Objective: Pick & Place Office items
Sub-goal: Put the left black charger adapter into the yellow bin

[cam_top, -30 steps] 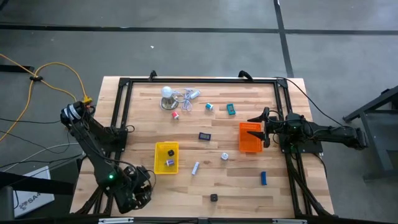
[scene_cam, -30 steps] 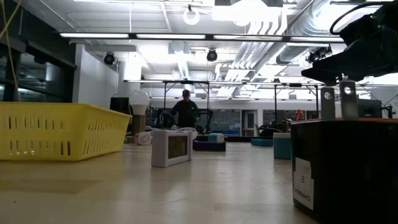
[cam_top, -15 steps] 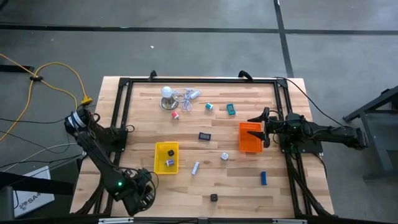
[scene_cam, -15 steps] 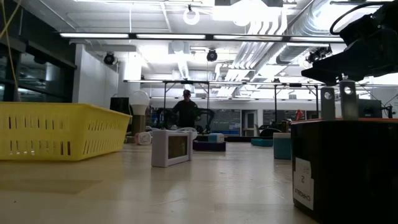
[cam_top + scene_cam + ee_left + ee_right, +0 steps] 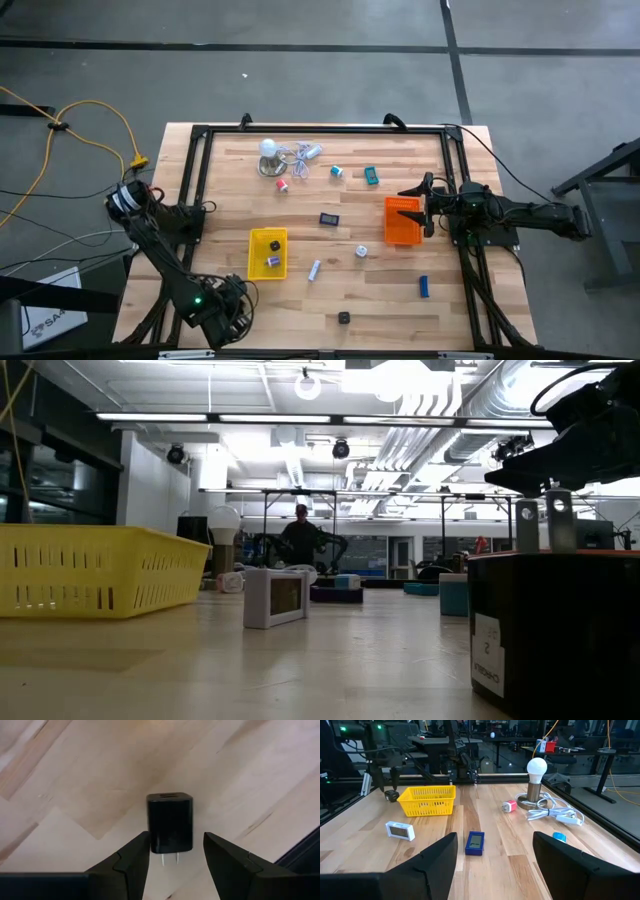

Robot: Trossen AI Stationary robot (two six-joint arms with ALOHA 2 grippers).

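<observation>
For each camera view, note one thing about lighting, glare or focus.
Low view: ceiling lights glare brightly, and the black block up close is a dark silhouette. Left wrist view: the black charger is sharp and evenly lit. Right wrist view: the lamp's bulb looks washed out. High view: even light, faint shadows.

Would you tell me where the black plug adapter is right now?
The black plug adapter lies on the wooden table at its near left corner, between the left gripper's open fingers.

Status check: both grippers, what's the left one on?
Left gripper open, fingers straddling small black plug-in charger block on the wood, not gripped. Right gripper open, empty, waiting above orange plastic tray. Nothing in the way.
</observation>
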